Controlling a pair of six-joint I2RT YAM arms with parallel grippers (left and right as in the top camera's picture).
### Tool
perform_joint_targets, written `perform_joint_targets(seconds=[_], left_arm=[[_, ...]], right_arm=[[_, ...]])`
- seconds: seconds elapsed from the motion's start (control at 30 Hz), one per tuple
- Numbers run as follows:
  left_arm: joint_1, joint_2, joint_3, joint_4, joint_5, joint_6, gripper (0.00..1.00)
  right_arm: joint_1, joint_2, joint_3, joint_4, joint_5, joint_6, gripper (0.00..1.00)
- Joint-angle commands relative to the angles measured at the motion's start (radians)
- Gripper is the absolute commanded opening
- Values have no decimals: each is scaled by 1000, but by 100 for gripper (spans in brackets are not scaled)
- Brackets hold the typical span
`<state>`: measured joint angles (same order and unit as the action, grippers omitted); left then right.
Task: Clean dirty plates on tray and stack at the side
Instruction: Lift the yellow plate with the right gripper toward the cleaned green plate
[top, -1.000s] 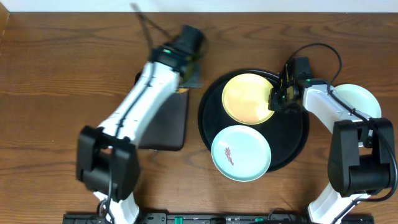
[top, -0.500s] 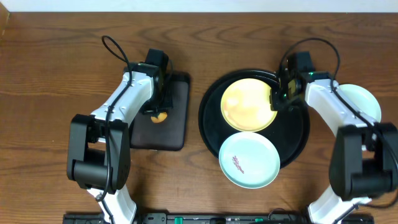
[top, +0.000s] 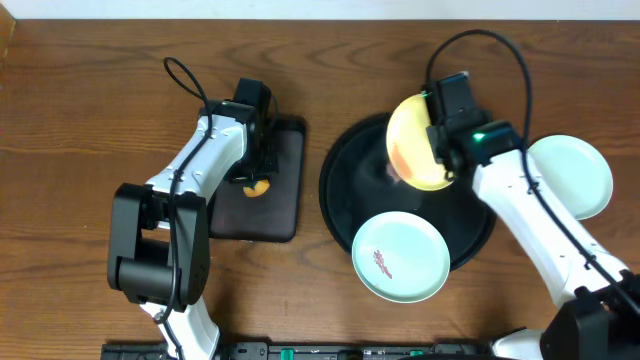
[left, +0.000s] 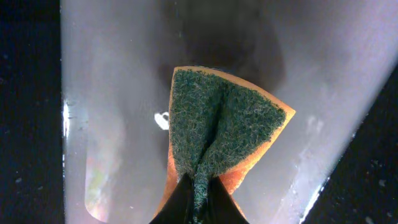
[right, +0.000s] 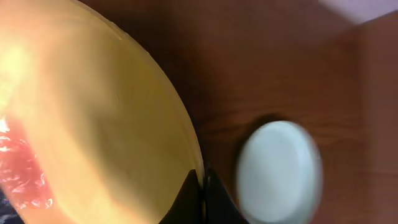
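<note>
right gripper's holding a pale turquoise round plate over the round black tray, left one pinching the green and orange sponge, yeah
No, the overhead view shows the right gripper holding the pale yellow round plate over the round black tray. The left gripper does pinch the green-and-orange sponge.

The yellow plate (top: 415, 150) is showing a pale yellow face with a reddish smear near one edge. The turquoise plate (top: 400, 256) at the tray's rim is carrying a small red-brown mark. The round tray (top: 345, 190) is shining glossy black. The sponge (left: 217, 124) is showing dark green over orange.
</note>
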<state>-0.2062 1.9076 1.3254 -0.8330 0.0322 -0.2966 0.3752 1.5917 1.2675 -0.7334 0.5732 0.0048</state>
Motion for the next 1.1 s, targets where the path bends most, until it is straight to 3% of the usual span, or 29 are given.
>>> perform_joint_targets(seconds=[0.0, 0.37, 1.07], left_arm=[[5, -5, 7, -3, 10, -15, 8], [5, -5, 7, -3, 10, -16, 8], [5, -5, 7, -2, 10, -16, 8]], right_arm=[[96, -45, 16, 13, 345, -34, 1], [319, -49, 16, 42, 660, -147, 1], [418, -49, 16, 45, 713, -187, 1]])
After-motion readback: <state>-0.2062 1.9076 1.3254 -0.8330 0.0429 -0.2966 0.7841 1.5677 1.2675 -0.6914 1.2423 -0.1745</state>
